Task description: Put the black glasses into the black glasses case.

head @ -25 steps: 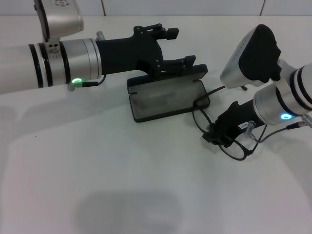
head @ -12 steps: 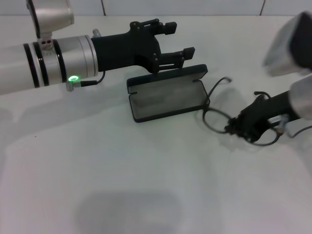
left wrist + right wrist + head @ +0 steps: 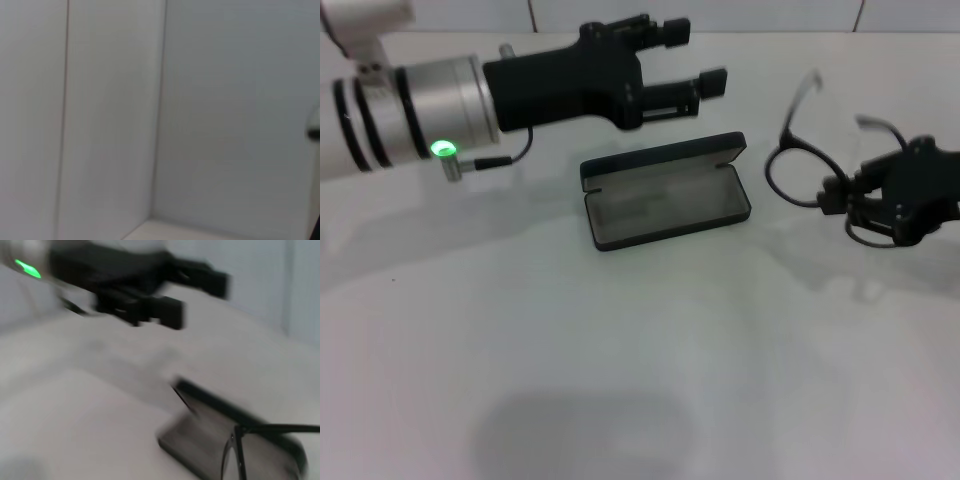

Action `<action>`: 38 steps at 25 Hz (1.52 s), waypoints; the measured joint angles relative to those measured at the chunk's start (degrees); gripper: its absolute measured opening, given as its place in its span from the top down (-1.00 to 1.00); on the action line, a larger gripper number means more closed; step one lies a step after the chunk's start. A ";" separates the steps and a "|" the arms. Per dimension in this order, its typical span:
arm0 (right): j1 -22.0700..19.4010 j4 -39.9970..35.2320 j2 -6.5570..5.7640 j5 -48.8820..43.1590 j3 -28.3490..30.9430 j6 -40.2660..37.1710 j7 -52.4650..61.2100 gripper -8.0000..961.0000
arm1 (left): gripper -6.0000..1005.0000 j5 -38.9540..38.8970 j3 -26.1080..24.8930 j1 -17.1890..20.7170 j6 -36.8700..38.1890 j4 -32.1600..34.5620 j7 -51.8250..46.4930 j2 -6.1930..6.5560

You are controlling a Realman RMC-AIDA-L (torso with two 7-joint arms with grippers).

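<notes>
Right gripper (image 3: pixel 840 197): right edge, clamps glasses (image 3: pixel 800 160) aloft for carrying.
Case (image 3: pixel 665 192): centre, lid open to receive them.
Left gripper (image 3: pixel 695 62): upper centre, fingers spread, idle.

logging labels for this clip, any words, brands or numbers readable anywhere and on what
None can be read.
black glasses case: lies open on the table; no lettering shows on its lid or lining.
black glasses: no marking visible on the frame, held by the right pincer.
left pincer: plain black, open behind the case; the arm's green light is a lamp, not a sign.
</notes>
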 joint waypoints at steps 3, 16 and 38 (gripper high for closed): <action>-3.04 5.87 -0.07 12.96 1.56 -1.94 -19.79 0.75 | -0.55 -1.58 -2.35 -1.40 6.78 -0.56 -5.38 1.04; 0.83 28.59 -0.28 28.13 1.82 -6.92 -60.36 0.74 | -0.55 -2.44 -2.75 -13.46 19.79 -10.75 -22.80 4.58; 0.79 32.12 0.04 31.11 1.51 -13.07 -72.61 0.74 | -0.54 2.42 -0.05 -17.41 23.22 -14.34 -28.50 1.87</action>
